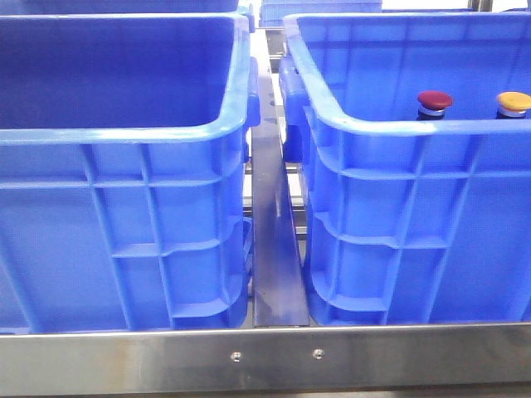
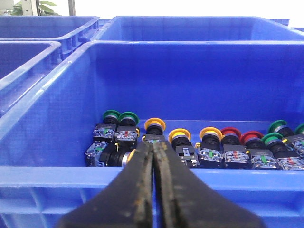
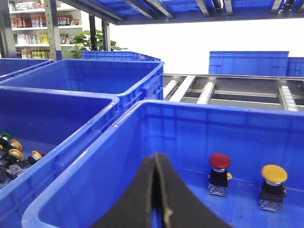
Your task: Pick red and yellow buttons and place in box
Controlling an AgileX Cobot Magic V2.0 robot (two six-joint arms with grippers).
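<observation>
Steel bench frame with two screw heads along front rail. Two blue crates rest directly on it: left crate and right crate, side by side, apart. Metal divider strip runs between them.

Crate walls and picture edges hide much of the scene

In the front view the near wall of the right bright blue ribbed plastic crate hides the bodies of the dark red domed push button and the yellow-orange domed push button; only their caps clear the rim, and the yellow cap is clipped by the picture's right edge. The left blue ribbed crate is cut off at the left edge, its floor unseen. In the left wrist view, the black closed left gripper covers part of a row of small push buttons, whose label markings are too small to read. Shelf goods far off in the right wrist view are blurred.
</observation>
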